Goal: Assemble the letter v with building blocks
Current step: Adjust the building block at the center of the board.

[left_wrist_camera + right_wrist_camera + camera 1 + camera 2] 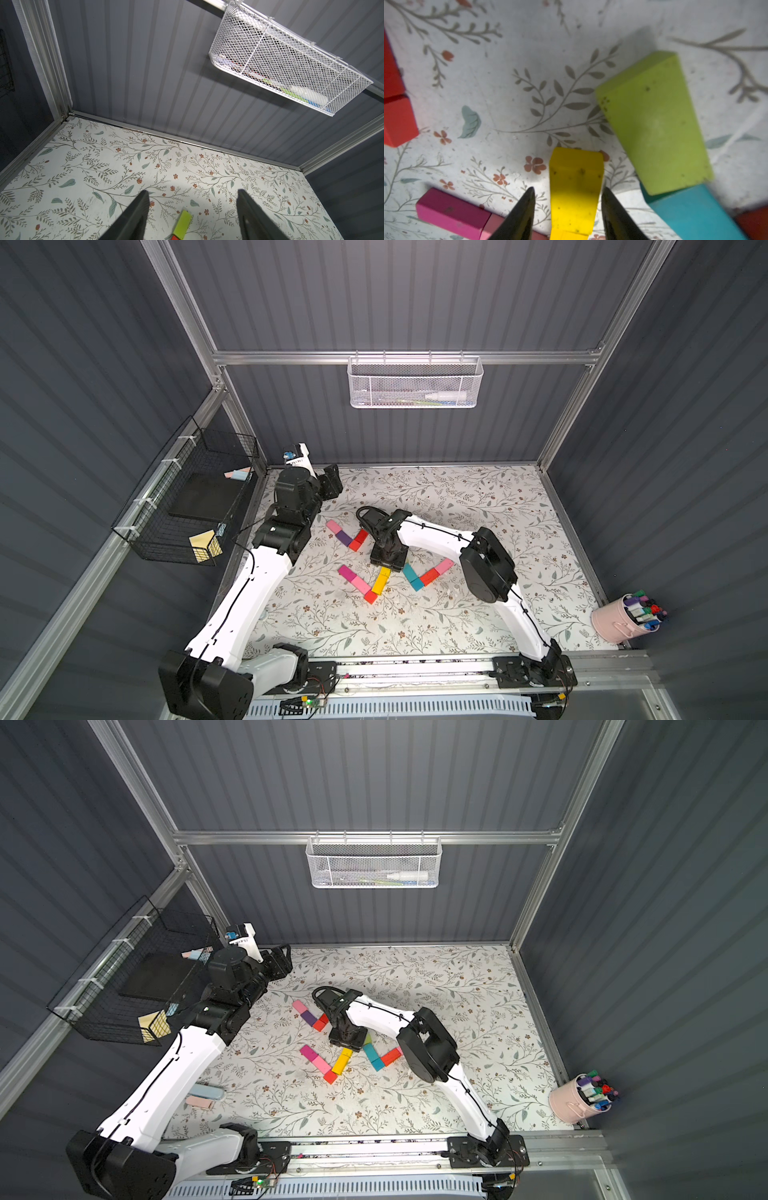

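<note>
Low over the worktop [508, 52], right gripper [568, 188] parted astride the yellow block [576, 182], left gripper [193, 191] wide, near the back wall [145, 72]

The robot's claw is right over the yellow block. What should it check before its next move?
1. Right gripper not squeezing the yellow block: ok, the jaws stand apart and a gap shows on one side.
2. Yellow block lying flat on the table: ok.
3. Yellow block lined up toward the red block at the V's point: ok.
4. Lime block not pressed against the yellow block: ok, a gap shows between them.
5. Left gripper out of the way: ok, jaws open and empty, near the back corner.
6. Both sides of the V equally long: cannot tell, the right gripper hides the yellow end from above.
</note>
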You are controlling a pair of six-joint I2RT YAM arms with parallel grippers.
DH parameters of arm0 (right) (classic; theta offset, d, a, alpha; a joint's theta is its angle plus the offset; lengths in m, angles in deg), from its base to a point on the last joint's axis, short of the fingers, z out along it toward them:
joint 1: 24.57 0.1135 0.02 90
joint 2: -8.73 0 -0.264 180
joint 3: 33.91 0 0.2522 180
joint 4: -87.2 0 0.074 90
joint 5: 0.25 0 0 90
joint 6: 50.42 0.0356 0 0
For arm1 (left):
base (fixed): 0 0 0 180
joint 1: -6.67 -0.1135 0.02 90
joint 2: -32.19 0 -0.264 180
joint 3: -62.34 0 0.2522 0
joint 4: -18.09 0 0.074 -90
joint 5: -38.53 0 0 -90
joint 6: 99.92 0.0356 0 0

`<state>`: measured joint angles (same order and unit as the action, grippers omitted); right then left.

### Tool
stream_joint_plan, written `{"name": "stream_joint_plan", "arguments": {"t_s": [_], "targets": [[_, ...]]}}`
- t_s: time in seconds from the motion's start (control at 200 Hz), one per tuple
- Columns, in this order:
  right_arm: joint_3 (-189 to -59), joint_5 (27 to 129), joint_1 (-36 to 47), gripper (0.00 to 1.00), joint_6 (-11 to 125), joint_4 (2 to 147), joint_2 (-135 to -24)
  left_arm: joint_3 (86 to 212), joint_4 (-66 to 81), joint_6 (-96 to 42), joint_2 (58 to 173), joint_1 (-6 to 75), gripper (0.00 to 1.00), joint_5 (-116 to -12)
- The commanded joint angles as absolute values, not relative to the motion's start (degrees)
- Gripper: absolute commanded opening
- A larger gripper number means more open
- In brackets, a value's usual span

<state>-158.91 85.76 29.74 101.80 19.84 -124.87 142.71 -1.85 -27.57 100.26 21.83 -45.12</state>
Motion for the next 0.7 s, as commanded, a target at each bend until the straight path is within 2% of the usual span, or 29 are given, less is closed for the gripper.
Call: {"name": "stream_joint_plan", "arguments": {"t_s": [0.0, 0.25, 0.44, 0.53, 0.595, 0.695], "targets": [[-161.72, 88.32, 30.67, 0.56, 100.88, 16.58, -125.22, 142.56, -1.53, -26.27, 100.82, 21.62, 0.69, -45.78], [-165.28, 97.81, 33.96, 0.58, 94.12, 14.24, -120.04, 144.17, -1.96, -25.9, 99.65, 21.62, 0.67, -43.85], [-159.49, 108.9, 33.67, 0.6, 90.18, 12.76, -109.25, 145.57, -4.2, -26.46, 98.85, 21.62, 0.67, -44.76], [-153.1, 110.29, 32.39, 0.61, 89.38, 14.59, -102.91, 145.14, -7.32, -27.84, 99.67, 21.62, 0.63, -46.6], [-146.69, 109.11, 30.31, 0.61, 88.37, 18.46, -97.94, 141.83, -8.72, -30.94, 98.42, 21.62, 0.6, -52.0], [-137.58, 107.55, 26.22, 0.6, 86.05, 24.44, -90.6, 133.83, -10.18, -36.78, 95.23, 22.87, 0.48, -58.3]]}}
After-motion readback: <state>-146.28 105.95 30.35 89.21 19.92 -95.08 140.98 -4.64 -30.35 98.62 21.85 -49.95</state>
